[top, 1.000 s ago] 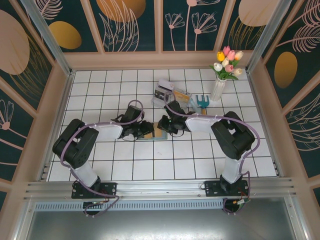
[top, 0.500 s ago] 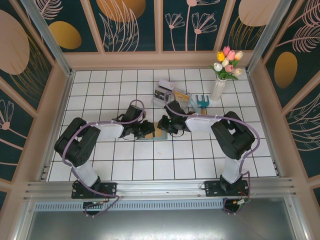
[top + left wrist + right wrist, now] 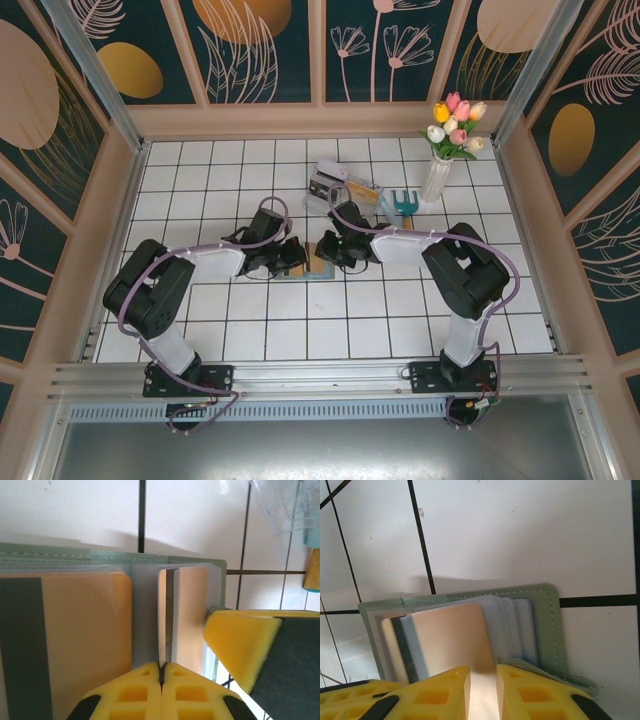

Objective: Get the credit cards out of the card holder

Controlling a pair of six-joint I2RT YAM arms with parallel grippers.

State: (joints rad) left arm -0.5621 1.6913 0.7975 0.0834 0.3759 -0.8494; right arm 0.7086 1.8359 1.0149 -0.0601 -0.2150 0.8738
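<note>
Over the card holder [image 3: 150, 559], left gripper [image 3: 161, 672] pinches a credit card [image 3: 165, 615] edge-up, long axis pointing away; right gripper [image 3: 482, 690] grip unclear.

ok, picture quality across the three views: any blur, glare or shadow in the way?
Top external: evenly lit, sharp, but the arms hide most of the card holder. Left wrist: left pincer soft up close, credit card edge sharp, shadow on the tile above. Right wrist: right pincer blurred, shadow band above the card holder, pale washout on a tan card.
</note>
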